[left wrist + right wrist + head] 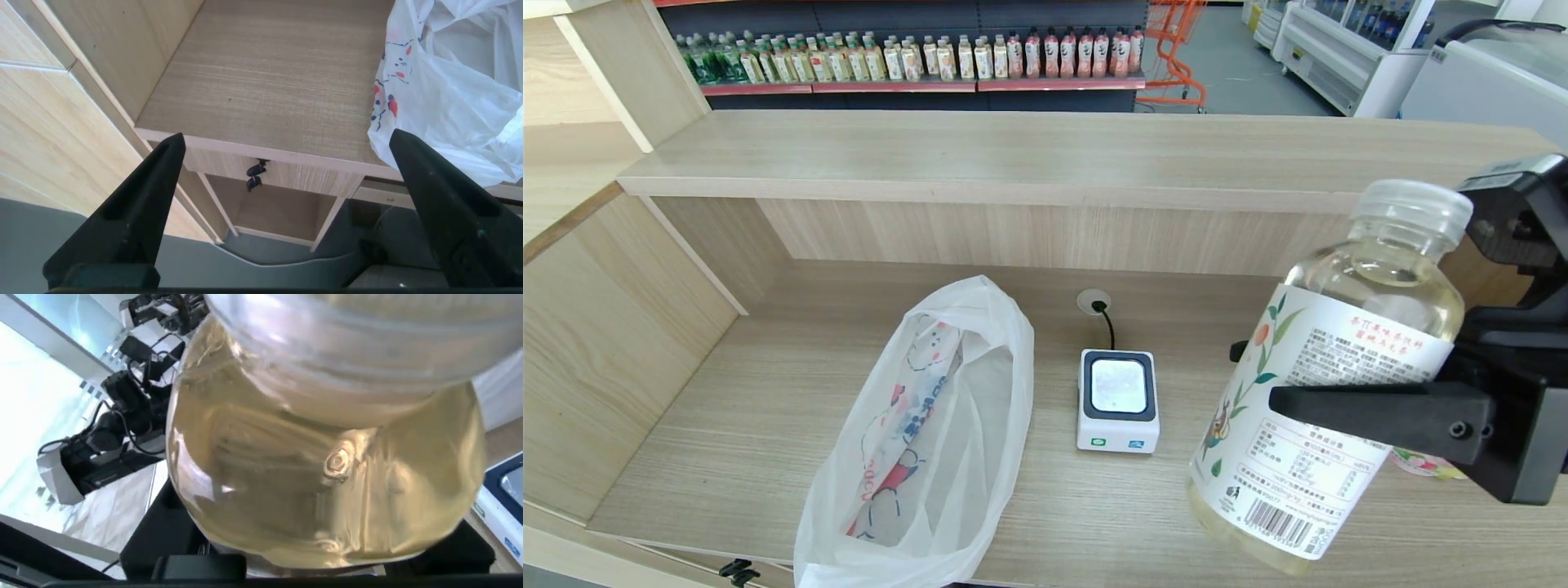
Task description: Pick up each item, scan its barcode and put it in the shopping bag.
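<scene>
Currently, my right claw [1255, 376] is closed part-way around the bottle [1327, 384], one finger across the front of the label and the other behind it. The grip sits at mid-body. The bottle is full of pale yellow liquid, which the right wrist view shows close up [327, 474].

Position reference: the scanner [1118, 400], which lies flat on the tabletop [1094, 514] with its window facing up.

- Bottle: to the right of the scanner and raised off the tabletop. Its long axis is tilted, cap up and leaning away from the scanner, base low toward the near edge.
- Barcode [1278, 523]: at the bottom of the label, facing up toward the head camera, not toward the scanner window.
- Shopping bag [931, 441]: just beside the scanner on its left, lying open, mouth facing up.
- My left claw [288, 140]: beyond the bag from the scanner, off the near edge of the tabletop, fingers spread wide, holding nothing.

Assessment: the scan step is pending. The scanner lies to the left of my right claw, which is the nearer claw. The coming move depends on carrying the bottle left over the window and rolling it so the barcode faces downward.
</scene>
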Robot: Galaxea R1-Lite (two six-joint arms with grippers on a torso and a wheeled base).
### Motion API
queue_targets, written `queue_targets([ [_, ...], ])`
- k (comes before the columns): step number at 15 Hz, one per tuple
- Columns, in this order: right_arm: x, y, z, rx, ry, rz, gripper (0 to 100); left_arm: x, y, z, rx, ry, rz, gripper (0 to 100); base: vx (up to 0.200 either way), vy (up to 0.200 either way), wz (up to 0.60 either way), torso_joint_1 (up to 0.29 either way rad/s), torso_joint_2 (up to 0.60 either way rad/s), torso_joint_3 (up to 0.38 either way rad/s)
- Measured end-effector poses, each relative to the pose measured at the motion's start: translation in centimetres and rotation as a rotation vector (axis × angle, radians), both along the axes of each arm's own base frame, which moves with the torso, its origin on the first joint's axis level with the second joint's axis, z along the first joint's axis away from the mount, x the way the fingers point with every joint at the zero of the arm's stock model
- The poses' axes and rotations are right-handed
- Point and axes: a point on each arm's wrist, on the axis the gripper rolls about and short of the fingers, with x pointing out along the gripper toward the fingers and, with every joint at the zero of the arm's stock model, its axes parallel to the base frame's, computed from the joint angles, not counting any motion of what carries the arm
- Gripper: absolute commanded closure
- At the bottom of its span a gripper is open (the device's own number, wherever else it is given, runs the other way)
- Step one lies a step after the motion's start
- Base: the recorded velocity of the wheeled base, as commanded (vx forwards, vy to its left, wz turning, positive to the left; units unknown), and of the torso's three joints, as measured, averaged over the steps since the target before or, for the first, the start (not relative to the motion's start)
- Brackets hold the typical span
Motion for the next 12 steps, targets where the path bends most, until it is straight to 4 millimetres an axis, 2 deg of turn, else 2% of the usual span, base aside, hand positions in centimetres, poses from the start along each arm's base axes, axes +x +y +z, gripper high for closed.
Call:
queue_targets([
  [2,0.5,-0.5,0.0,-0.035,-0.179,-0.041,100,0.0,0.0,0.0,0.000,0.000,0.000,0,0.000,0.000,0.00,0.000,0.00,0.000],
  [4,1.9,-2.1,-0.3,-0.130,-0.469,-0.143,100,0.0,0.0,0.0,0.000,0.000,0.000,0,0.000,0.000,0.00,0.000,0.00,0.000],
  [6,3.6,-4.4,-0.5,-0.295,-0.793,-0.283,100,0.0,0.0,0.0,0.000,0.000,0.000,0,0.000,0.000,0.00,0.000,0.00,0.000],
  [8,5.1,-6.3,-0.8,-0.478,-0.924,-0.461,100,0.0,0.0,0.0,0.000,0.000,0.000,0,0.000,0.000,0.00,0.000,0.00,0.000],
  [12,5.9,-7.2,-1.0,-0.663,-1.089,-0.542,100,0.0,0.0,0.0,0.000,0.000,0.000,0,0.000,0.000,0.00,0.000,0.00,0.000],
])
